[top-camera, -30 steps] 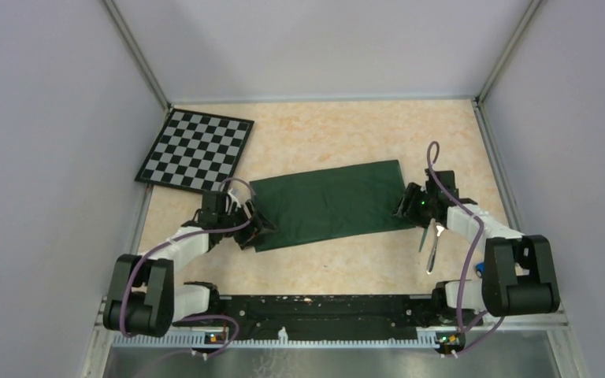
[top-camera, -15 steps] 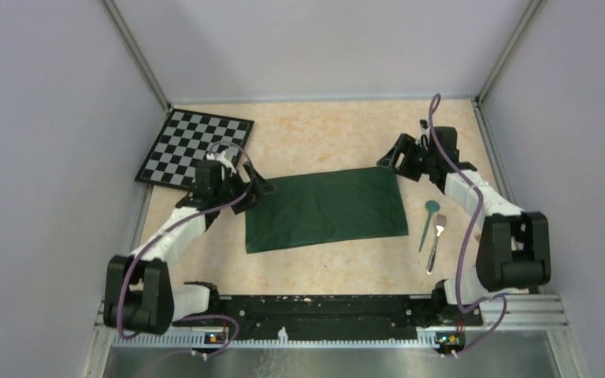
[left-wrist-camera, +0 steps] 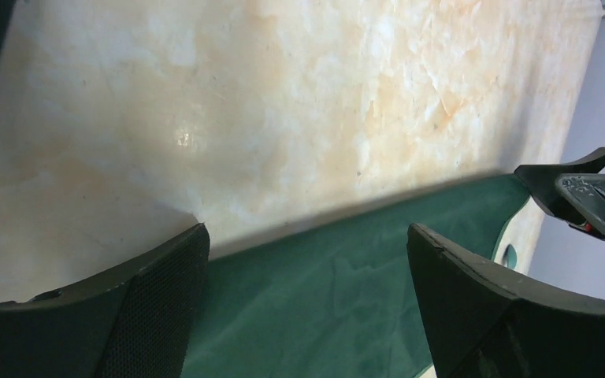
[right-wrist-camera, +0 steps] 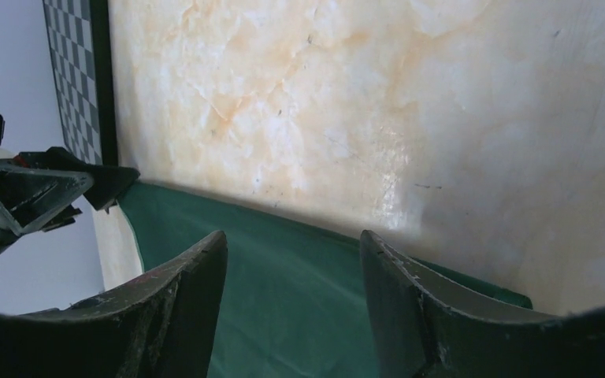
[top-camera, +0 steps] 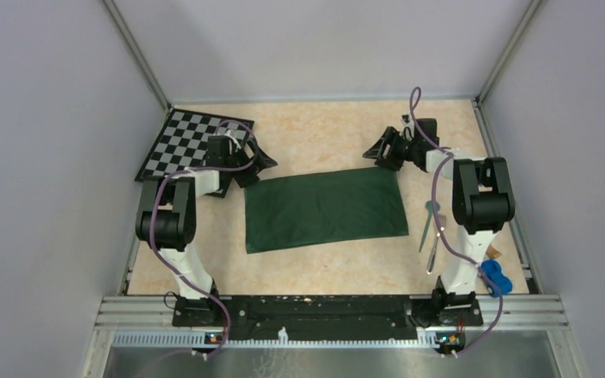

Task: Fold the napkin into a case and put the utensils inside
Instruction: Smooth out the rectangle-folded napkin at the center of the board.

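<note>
Soft, even light from overhead fills the top view, keeping the counter (top-camera: pixel 323 134) pale and the napkin (top-camera: pixel 324 209) a flat dark green, with only short, faint shadows beside the arms. In both wrist views a whitish patch of glare sits on the counter's glossy marbled surface, and a thin dark shadow runs along the napkin's far edge. The black jaws close to the lens stay dim and slightly soft, and the top view's walls splay outward toward the corners.
</note>
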Motion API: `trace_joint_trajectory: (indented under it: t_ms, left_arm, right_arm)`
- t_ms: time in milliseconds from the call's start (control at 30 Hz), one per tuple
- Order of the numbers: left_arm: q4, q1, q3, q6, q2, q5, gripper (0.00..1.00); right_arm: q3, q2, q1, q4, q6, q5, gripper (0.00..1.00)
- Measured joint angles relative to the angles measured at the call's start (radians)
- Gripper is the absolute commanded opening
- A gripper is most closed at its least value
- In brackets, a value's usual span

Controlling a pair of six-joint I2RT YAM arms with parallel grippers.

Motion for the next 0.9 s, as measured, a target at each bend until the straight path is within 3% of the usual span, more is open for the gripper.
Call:
trace_joint_trajectory:
  t_ms: [300, 500, 733, 900]
  left_arm:
    - [0.048, 0.010, -0.012, 0.028, 0.002, -0.051, 0.99]
    - [-0.094, 0.010, 0.017, 0.089, -0.056, -0.084, 0.99]
    - [-0.173, 0.010, 0.018, 0.101, -0.207, -0.037, 0.99]
    - [-0.172, 0.009, -0.032, 0.097, -0.219, -0.003, 0.99]
  right_arm:
    - [0.025, 0.050, -0.035, -0.025, -0.095, 0.064, 0.62]
    - [0.051, 0.048, -0.023, -0.073, -0.145, 0.107, 0.62]
    - [0.002, -0.068, 0.026, -0.129, -0.147, 0.135, 0.63]
    - [-0.068, -0.131, 0.042, -0.110, -0.146, 0.130, 0.64]
